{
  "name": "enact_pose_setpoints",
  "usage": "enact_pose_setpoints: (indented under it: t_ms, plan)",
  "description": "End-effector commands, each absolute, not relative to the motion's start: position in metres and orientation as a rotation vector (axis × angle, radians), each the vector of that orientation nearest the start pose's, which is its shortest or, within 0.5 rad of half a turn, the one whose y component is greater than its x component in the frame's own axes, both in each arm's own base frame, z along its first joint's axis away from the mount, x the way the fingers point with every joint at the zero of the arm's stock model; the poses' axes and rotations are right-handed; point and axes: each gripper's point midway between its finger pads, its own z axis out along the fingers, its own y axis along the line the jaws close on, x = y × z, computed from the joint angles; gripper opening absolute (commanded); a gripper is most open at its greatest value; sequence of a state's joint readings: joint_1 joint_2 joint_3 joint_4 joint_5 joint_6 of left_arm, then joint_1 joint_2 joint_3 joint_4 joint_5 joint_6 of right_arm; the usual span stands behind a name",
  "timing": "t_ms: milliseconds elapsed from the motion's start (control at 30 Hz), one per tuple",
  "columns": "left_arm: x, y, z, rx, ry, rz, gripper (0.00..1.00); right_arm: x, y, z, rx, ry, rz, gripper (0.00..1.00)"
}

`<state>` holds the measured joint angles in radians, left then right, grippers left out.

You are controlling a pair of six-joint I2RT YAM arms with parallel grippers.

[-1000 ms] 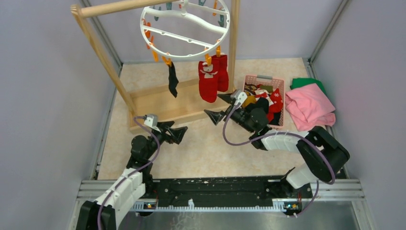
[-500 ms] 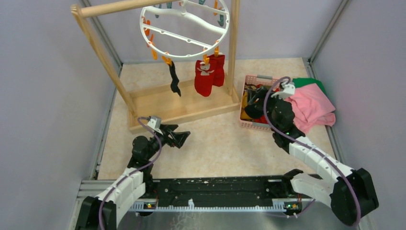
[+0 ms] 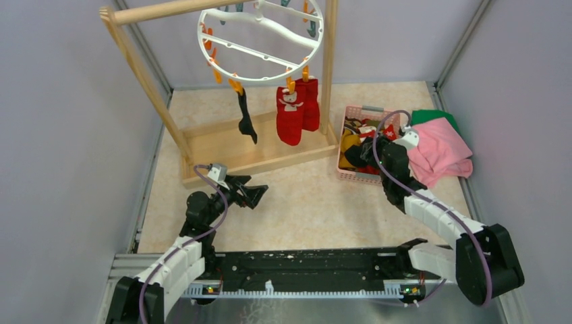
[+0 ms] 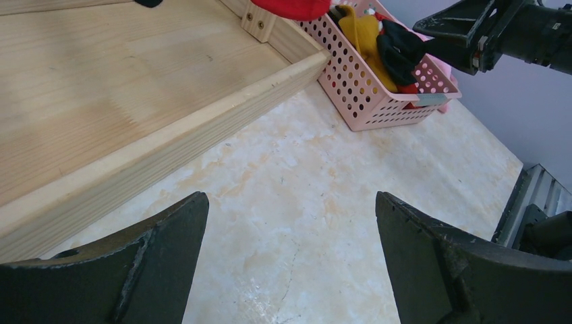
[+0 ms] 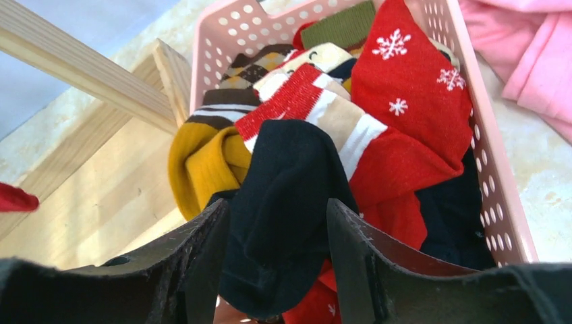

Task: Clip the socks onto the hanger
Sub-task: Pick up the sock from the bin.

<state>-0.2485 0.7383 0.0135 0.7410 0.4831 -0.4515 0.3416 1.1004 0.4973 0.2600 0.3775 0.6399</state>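
The white ring hanger (image 3: 260, 80) hangs from the wooden rack with a black sock (image 3: 246, 120) and a pair of red socks (image 3: 293, 111) clipped to it. More socks fill the pink basket (image 3: 357, 177). Among them are a black sock (image 5: 290, 182), a yellow one (image 5: 202, 162), a red-and-white striped one (image 5: 303, 101) and a red snowflake one (image 5: 411, 101). My right gripper (image 5: 278, 202) reaches into the basket (image 5: 499, 175), its jaws half closed with both fingers against the black sock. My left gripper (image 3: 260, 192) hovers wide open and empty over the floor (image 4: 291, 196) in front of the rack.
The wooden rack's base tray (image 3: 256, 145) lies left of the basket, its post rising beside it. A pink cloth (image 3: 438, 152) and a green cloth (image 3: 428, 116) lie right of the basket. Grey walls close in on both sides.
My right arm swung from the rack's front over to the basket, and its jaws narrowed around the black sock. The hanging socks sway slightly. The left arm barely moved.
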Motion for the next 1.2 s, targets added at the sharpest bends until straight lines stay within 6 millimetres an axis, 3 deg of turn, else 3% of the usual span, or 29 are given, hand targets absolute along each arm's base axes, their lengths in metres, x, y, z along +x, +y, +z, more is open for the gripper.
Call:
enact_pose_setpoints:
  t_ms: [0,100,233,433,567,733,933,967,1167]
  plan:
    - [0.235,-0.165,0.148,0.259,1.572,-0.940,0.98,0.355,0.077,0.135,0.574,1.830,0.290,0.54]
    - [0.235,-0.165,0.148,0.260,1.572,-0.943,0.98,0.358,0.082,0.128,0.569,1.846,0.310,0.51]
    - [0.235,-0.165,0.148,0.260,1.573,-0.943,0.98,0.360,0.087,0.133,0.539,1.816,0.349,0.31]
    - [0.235,-0.166,0.149,0.260,1.572,-0.948,0.98,0.350,0.080,0.170,0.489,1.678,0.373,0.00]
    - [0.233,-0.168,0.152,0.266,1.562,-0.971,0.98,0.338,0.065,0.196,0.496,1.570,0.352,0.00]
    - [0.225,-0.176,0.159,0.310,1.531,-1.033,0.98,0.322,0.065,0.228,0.398,1.459,0.381,0.00]
    - [0.209,-0.188,0.183,0.418,1.414,-1.124,0.98,0.300,0.088,0.267,0.149,1.312,0.466,0.00]
    - [0.202,-0.189,0.177,0.430,1.415,-1.144,0.97,0.299,0.093,0.272,0.113,1.306,0.482,0.00]
    - [0.178,-0.201,0.197,0.559,1.270,-1.215,0.95,0.286,0.139,0.298,-0.119,1.267,0.664,0.00]
